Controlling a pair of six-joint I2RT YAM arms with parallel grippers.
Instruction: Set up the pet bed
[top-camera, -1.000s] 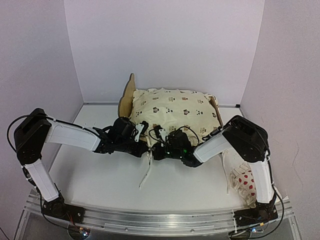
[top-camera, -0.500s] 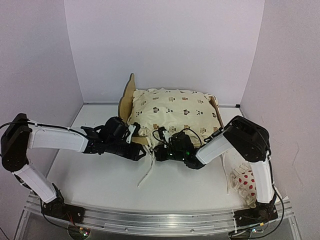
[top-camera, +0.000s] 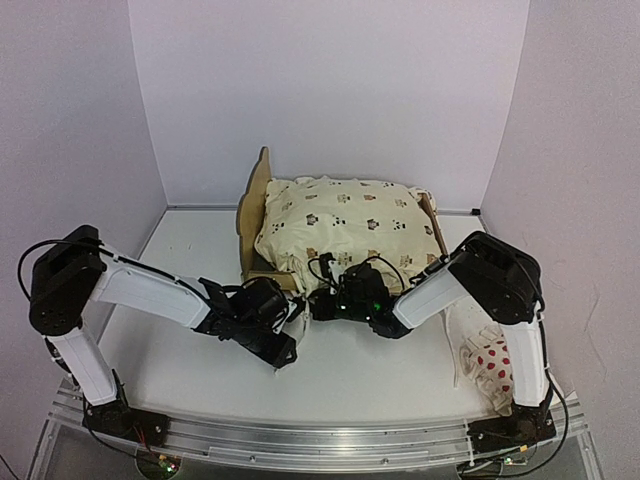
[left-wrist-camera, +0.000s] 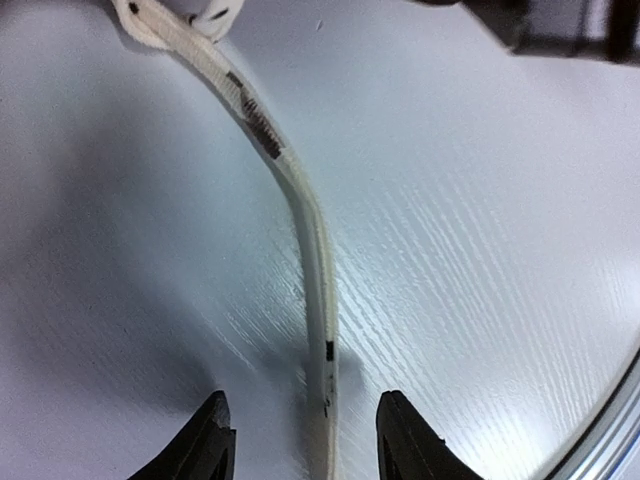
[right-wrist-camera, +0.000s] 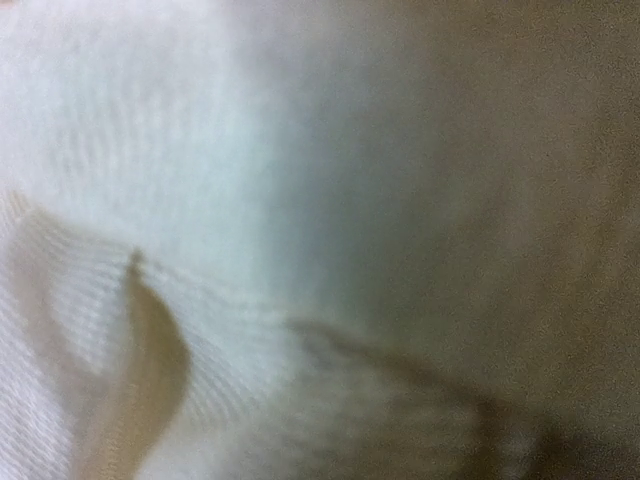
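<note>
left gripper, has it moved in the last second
Yes. In the top view the left gripper has pulled back from the near-left corner of the pet bed toward the near edge of the table, and now sits over the loose cushion tie.

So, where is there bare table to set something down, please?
Free: the near strip of white table between the arm bases; the far-left corner beside the plywood bed frame. Crowded: centre, left gripper and right gripper by the cream printed cushion; right edge, the red-dotted white pillow.
</note>
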